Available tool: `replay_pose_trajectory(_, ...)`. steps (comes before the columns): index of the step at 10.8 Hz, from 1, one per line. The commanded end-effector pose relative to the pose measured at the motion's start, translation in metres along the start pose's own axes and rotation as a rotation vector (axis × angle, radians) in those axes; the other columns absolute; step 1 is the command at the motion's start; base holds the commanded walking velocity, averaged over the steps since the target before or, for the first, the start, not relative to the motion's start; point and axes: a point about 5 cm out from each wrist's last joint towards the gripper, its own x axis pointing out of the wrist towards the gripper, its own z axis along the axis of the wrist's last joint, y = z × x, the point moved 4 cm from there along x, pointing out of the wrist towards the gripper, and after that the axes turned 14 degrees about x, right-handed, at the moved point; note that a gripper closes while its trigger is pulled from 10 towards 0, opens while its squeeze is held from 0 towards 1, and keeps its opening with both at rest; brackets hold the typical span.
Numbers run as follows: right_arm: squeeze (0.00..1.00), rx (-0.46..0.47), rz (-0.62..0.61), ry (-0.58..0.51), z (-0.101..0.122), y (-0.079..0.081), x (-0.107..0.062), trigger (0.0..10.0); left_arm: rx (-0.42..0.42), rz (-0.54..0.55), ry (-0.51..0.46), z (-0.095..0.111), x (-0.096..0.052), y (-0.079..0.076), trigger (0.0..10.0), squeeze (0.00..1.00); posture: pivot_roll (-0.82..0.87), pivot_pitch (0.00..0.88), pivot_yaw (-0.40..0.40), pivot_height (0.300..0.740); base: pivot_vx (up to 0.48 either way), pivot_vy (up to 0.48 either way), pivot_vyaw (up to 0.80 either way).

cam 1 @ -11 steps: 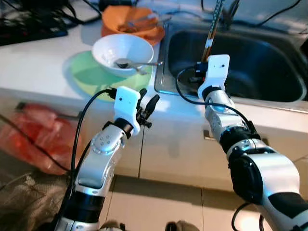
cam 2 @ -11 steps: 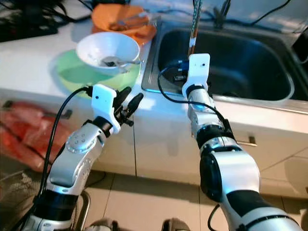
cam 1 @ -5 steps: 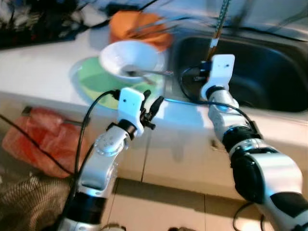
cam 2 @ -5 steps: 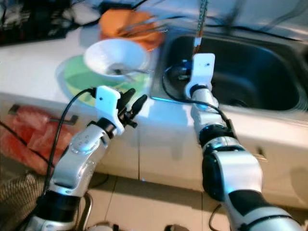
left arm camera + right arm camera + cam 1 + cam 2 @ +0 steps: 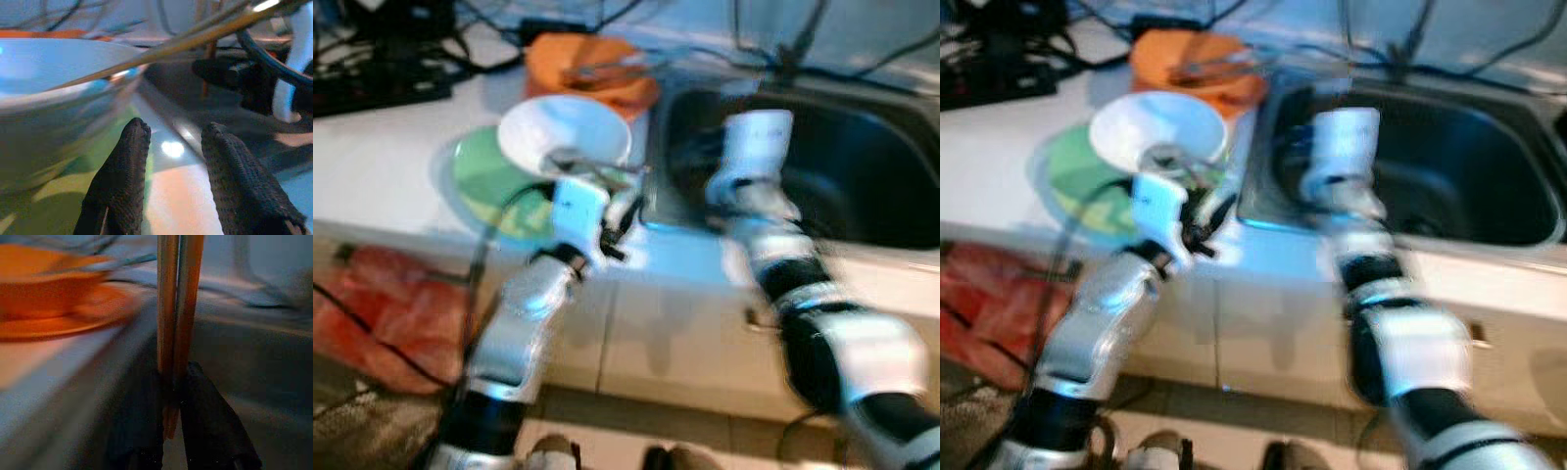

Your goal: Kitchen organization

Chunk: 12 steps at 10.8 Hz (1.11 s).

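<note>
Countertop (image 5: 391, 147) holds white bowl (image 5: 563, 132) on green plate (image 5: 489, 181), uncleared; my left gripper (image 5: 173, 161) gapes beside it, my right gripper (image 5: 171, 396) pinches chopsticks (image 5: 176, 308) over sink (image 5: 862, 166).

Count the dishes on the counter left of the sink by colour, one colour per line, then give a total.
White bowl: 1
Green plate: 1
Orange bowl: 1
Orange plate: 1
Total: 4
</note>
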Motion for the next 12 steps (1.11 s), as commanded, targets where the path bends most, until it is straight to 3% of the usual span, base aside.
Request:
replay_pose_trajectory(1,0.00,-0.011,-0.046,-0.017,0.007,-0.019,0.000,10.0,-0.011,-0.019,0.006,-0.002,0.000,-0.007,10.0,0.00,0.13,0.144,-0.067,0.740,0.000,0.000,0.00)
replay_pose_trajectory(8,0.00,-0.033,-0.066,0.000,0.003,-0.024,-0.002,10.0,-0.025,-0.066,-0.004,0.001,-0.001,-0.015,10.0,0.00,0.12,0.140,-0.066,0.740,0.000,0.000,0.00)
replay_pose_trajectory(9,1.00,-0.030,-0.065,0.003,0.003,-0.024,-0.002,10.0,-0.026,-0.070,-0.003,0.000,0.000,-0.016,10.0,0.00,0.12,0.139,-0.065,0.740,0.000,0.000,0.00)
replay_pose_trajectory(12,1.00,-0.026,-0.066,0.004,0.002,-0.024,-0.002,10.0,-0.026,-0.085,-0.004,0.000,0.000,-0.018,10.0,0.00,0.12,0.128,-0.062,0.740,0.000,0.000,0.00)
